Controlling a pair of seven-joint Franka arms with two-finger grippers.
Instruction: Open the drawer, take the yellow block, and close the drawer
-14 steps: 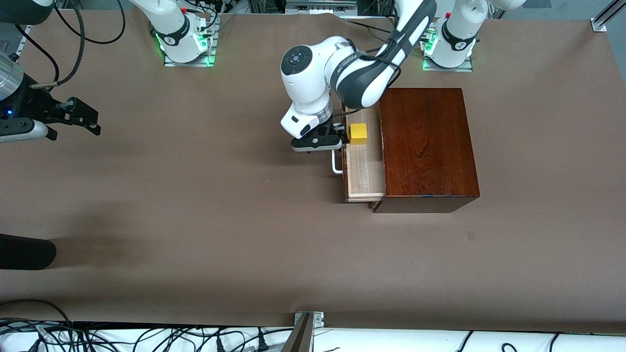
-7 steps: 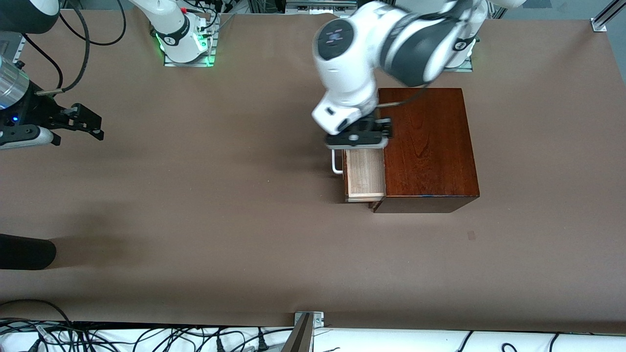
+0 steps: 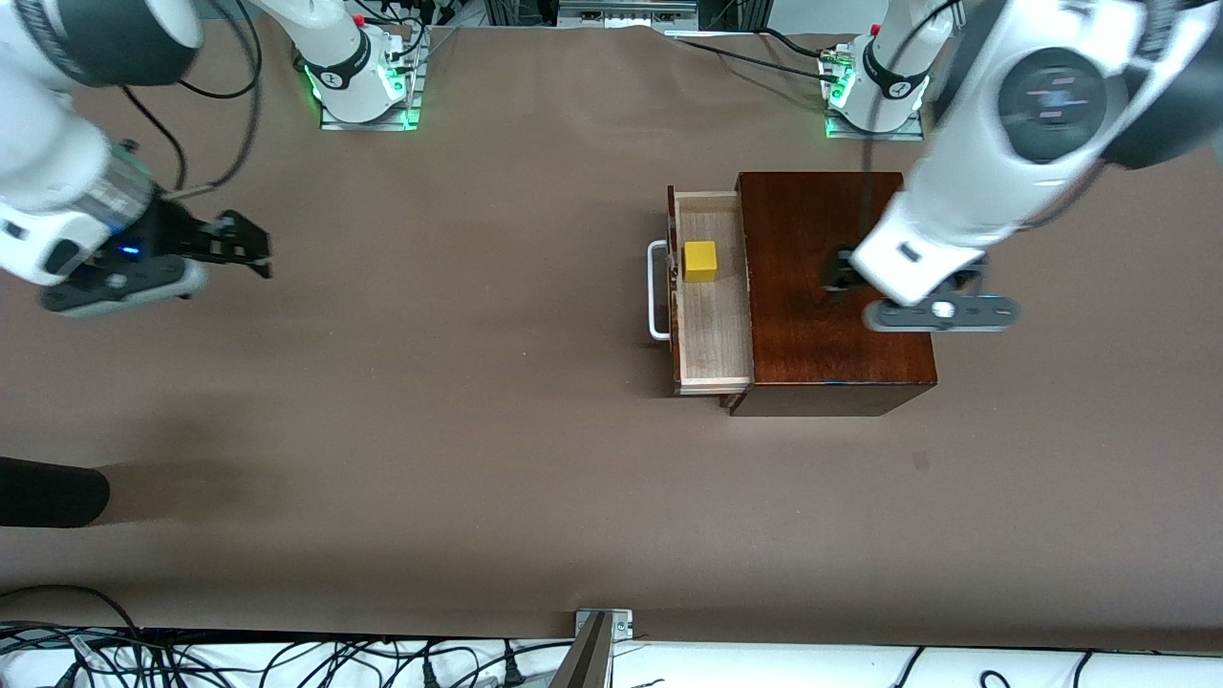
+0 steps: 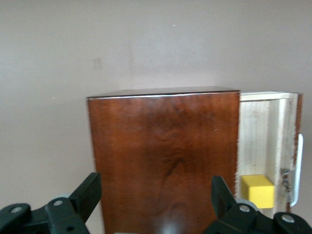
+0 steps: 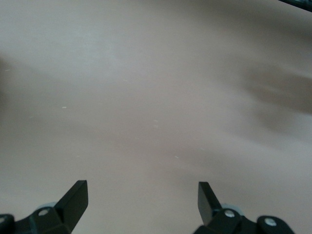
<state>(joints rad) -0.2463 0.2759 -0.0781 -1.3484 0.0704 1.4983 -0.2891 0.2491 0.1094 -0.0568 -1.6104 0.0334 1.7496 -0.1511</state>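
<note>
Still, with the drawer (image 3: pixel 712 296) pulled out of the wooden box (image 3: pixel 831 287) and the yellow block (image 3: pixel 699 261) inside it, the spread left claw (image 3: pixel 941 311) above the box, or the spread right claw (image 3: pixel 239 250) over bare desk (image 3: pixel 459 401) well away from the box, could catch the drawer's wall while reaching in.

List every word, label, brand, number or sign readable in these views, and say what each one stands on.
None can be read.
Round emblems on the two arm bases, near the table edge farthest from the front camera: too small to read.
The wooden box, its open drawer and the yellow block carry no text.
</note>
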